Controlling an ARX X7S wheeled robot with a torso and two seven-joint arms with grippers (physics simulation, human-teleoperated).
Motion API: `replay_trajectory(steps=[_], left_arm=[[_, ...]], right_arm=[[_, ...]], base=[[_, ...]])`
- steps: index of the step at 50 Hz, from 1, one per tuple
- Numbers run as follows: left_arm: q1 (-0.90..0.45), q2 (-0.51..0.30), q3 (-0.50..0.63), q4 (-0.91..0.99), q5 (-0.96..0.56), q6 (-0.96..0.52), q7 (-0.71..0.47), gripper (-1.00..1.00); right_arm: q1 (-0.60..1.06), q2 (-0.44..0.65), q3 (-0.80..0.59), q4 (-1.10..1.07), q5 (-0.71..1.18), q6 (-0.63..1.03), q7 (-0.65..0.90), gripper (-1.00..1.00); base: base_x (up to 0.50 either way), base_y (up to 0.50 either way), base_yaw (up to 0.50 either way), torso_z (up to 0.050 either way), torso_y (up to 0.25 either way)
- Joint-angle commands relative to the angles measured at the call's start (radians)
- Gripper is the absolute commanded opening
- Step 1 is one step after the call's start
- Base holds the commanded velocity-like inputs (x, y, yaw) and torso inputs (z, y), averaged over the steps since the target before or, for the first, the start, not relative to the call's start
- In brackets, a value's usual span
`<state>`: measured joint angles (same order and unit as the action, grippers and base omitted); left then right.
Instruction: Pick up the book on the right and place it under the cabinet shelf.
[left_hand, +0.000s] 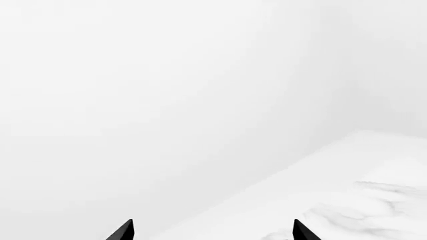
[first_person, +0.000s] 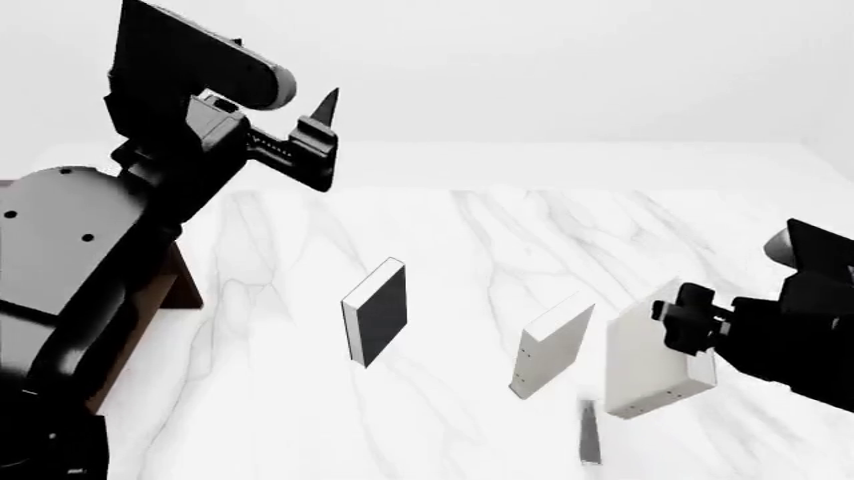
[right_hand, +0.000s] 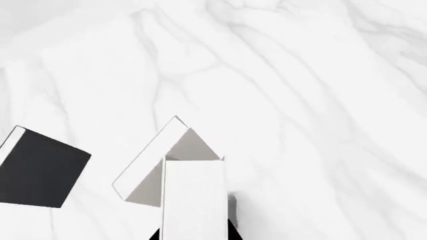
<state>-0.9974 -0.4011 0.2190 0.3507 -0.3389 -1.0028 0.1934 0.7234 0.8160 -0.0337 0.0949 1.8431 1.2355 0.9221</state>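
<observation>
The book (first_person: 651, 362), pale grey-white, hangs tilted above the marble table at the right, with a dark shadow (first_person: 589, 433) below it. My right gripper (first_person: 683, 322) is shut on it. In the right wrist view the book (right_hand: 193, 200) fills the gap between the black fingertips (right_hand: 235, 232). Only a dark brown edge of the cabinet shelf (first_person: 183, 285) shows at the far left, behind my left arm. My left gripper (left_hand: 213, 231) is raised high at the left and stands open and empty; it also shows in the head view (first_person: 324, 115).
A black-covered book (first_person: 376, 312) stands upright mid-table, also seen from the right wrist (right_hand: 43, 172). A pale grey book (first_person: 551, 345) stands just left of the held one (right_hand: 150, 162). The white marble table (first_person: 507, 230) runs back to a plain wall.
</observation>
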Motion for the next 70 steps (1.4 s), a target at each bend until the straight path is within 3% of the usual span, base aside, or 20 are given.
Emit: replay_trajectory(steps=[1,17,27,47,70], left_arm=[[0.100,-0.093,0.078,0.171,0.017,0.088,0.058,1.00],[0.180,-0.283,0.337,0.330,0.238,0.357,0.137,1.00],[0.208,-0.335,0.467,0.442,0.341,0.379,0.163,1.00],[0.192,-0.243,0.634,0.503,0.461,0.305,0.155,1.00],[0.079,-0.076,0.682,0.261,0.561,0.308,0.066,1.00]], right_arm=[[0.146,0.051,0.021,-0.060,0.180,0.008,0.113,-1.00],[0.353,-0.061,0.003,-0.038,0.179,-0.084,0.121,-1.00],[0.420,-0.137,-0.020,-0.016,0.141,-0.121,0.097,-1.00],[0.458,-0.318,-0.049,0.036,0.010,-0.257,0.034,-1.00],[0.342,-0.439,-0.019,-0.022,0.012,-0.383,0.048,-1.00]], base=[[0.00,0.00,0.00,0.000,0.000],[0.00,0.00,0.00,0.000,0.001],[0.00,0.00,0.00,0.000,0.001],[0.00,0.00,0.00,0.000,0.001],[0.00,0.00,0.00,0.000,0.001]])
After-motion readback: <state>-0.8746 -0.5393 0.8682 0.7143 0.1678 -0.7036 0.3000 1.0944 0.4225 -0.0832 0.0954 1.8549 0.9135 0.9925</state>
